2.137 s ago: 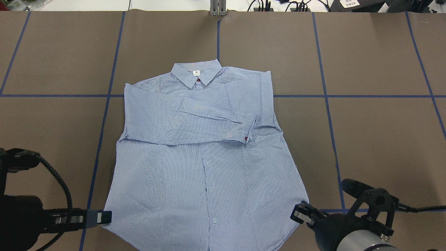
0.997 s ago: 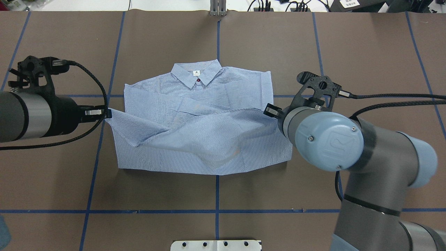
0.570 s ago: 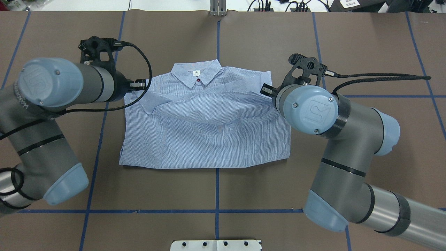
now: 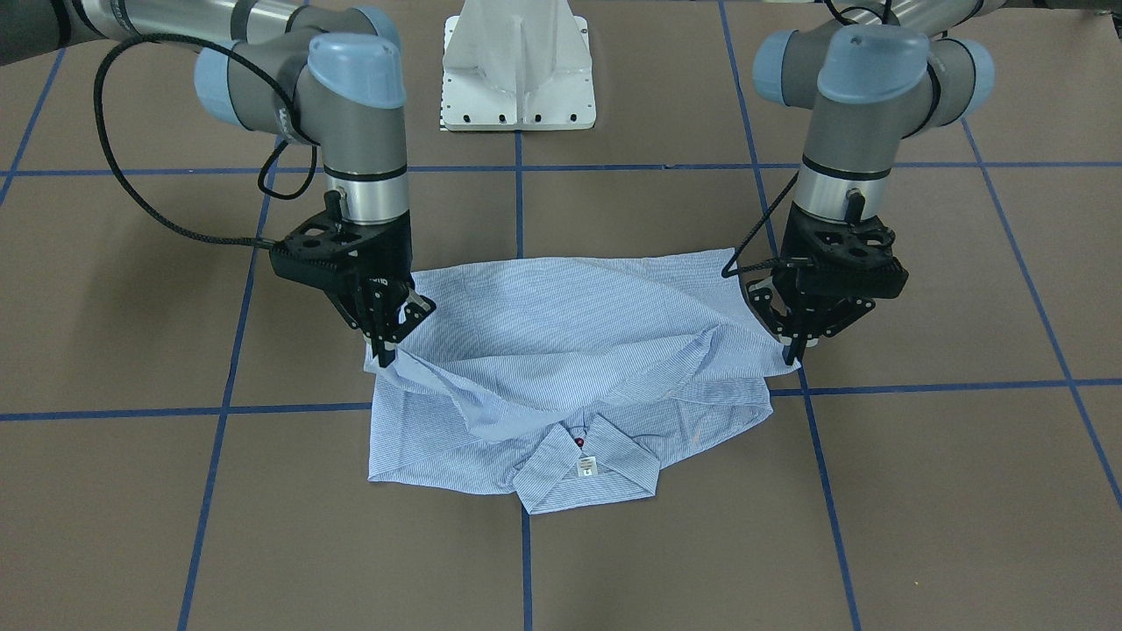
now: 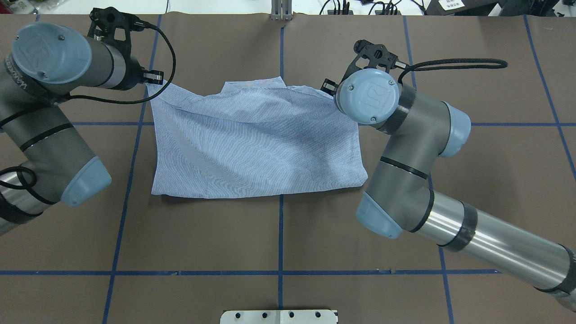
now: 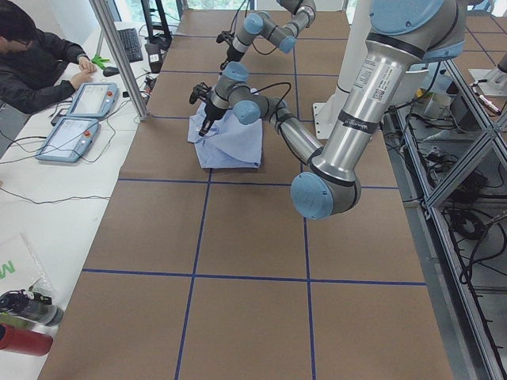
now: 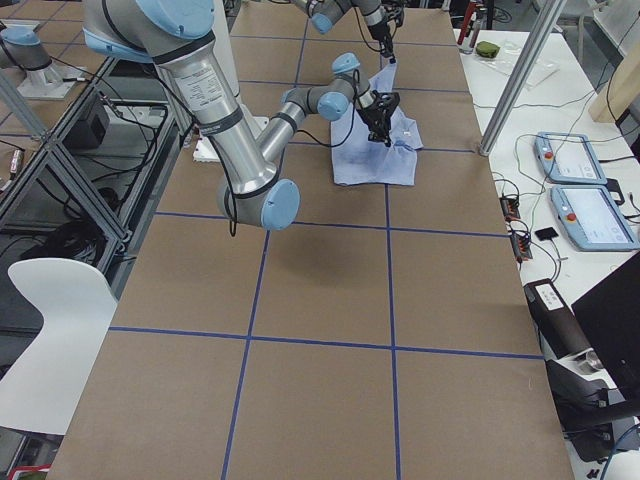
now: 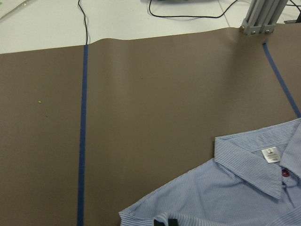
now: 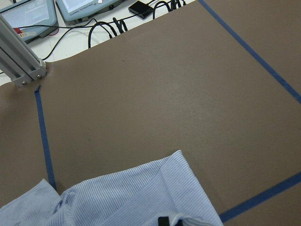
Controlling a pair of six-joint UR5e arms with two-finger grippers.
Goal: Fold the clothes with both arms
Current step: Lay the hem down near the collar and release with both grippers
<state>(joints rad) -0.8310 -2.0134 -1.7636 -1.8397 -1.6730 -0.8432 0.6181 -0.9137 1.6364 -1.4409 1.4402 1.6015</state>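
Observation:
The light blue striped shirt [image 5: 256, 139] lies on the brown table, its lower half doubled over toward the collar [image 4: 583, 469]. My left gripper [image 5: 155, 80] is shut on the hem's left corner near the shoulder; in the front-facing view it [image 4: 791, 352] holds that corner well raised. My right gripper [image 5: 327, 85] is shut on the hem's right corner, which it also holds well above the cloth in the front-facing view [image 4: 386, 358]. The left wrist view shows the collar [image 8: 256, 162] with its white label and a red button. The right wrist view shows the held cloth [image 9: 141, 197].
The white pedestal base [image 4: 517, 66] stands at the near table edge. An aluminium post [image 5: 281, 11] and cables sit at the far edge. Blue tape lines [image 5: 279, 234] cross the brown table. An operator [image 6: 36, 63] sits beside control tablets [image 6: 79, 119] past the far edge.
Both grippers have carried the shirt's bottom hem from the near edge up and over toward the collar. The shirt now lies doubled, and the sleeves are covered.

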